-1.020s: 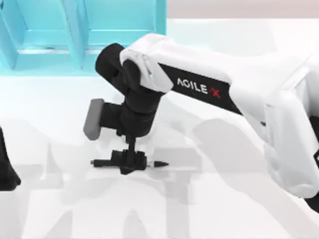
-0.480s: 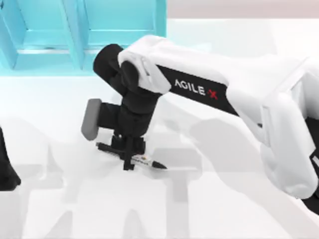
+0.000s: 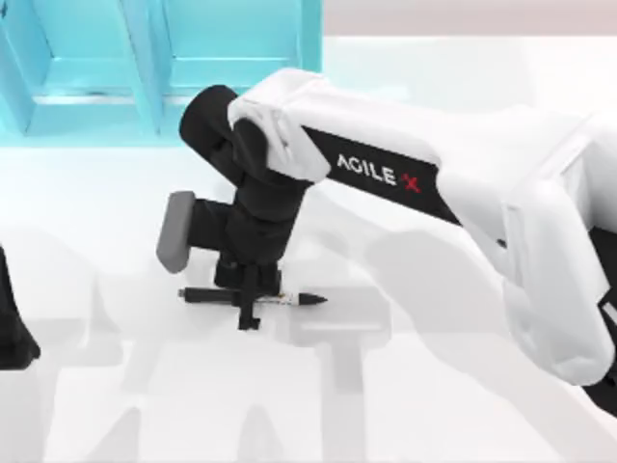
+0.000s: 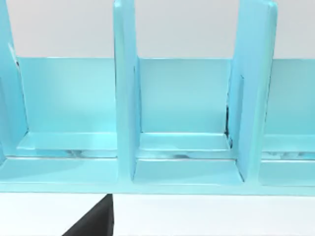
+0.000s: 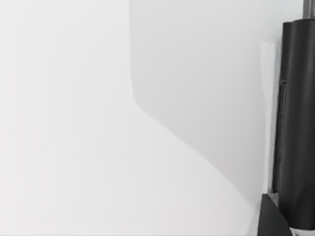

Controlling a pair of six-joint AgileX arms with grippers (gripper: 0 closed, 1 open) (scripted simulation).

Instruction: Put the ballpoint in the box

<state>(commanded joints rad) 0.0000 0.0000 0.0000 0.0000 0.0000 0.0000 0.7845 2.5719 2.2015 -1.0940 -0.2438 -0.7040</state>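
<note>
- My right gripper (image 3: 249, 311) is down over the middle of the bench (image 3: 434, 405), jaws clenched across the pen (image 3: 253, 298) at about its midpoint.
- The pen lies level in my grip, its long axis running along the top view's left-right line, pointed tip toward the right, blunt end sticking out to the left.
- Whether it has cleared the bench or only skims it, I can't tell from above.
- The box (image 3: 154, 68), that turquoise compartmented one, stands along the far edge at the top view's upper left, well apart from the pen.
- So the carry runs away from me and a little leftward, and the pen's length lies crosswise to that path.
- My judgement: the pen's axis should be matched to a compartment opening before it goes in, or an end may catch a divider.
- In the left wrist view the box (image 4: 177, 147) faces the camera, dividers upright, compartments open.
- My left arm (image 3: 12, 328) sits parked at the bench's left edge; I can't tell how its jaws stand.
- The right arm holds the pen, so the delivery is its job.
</note>
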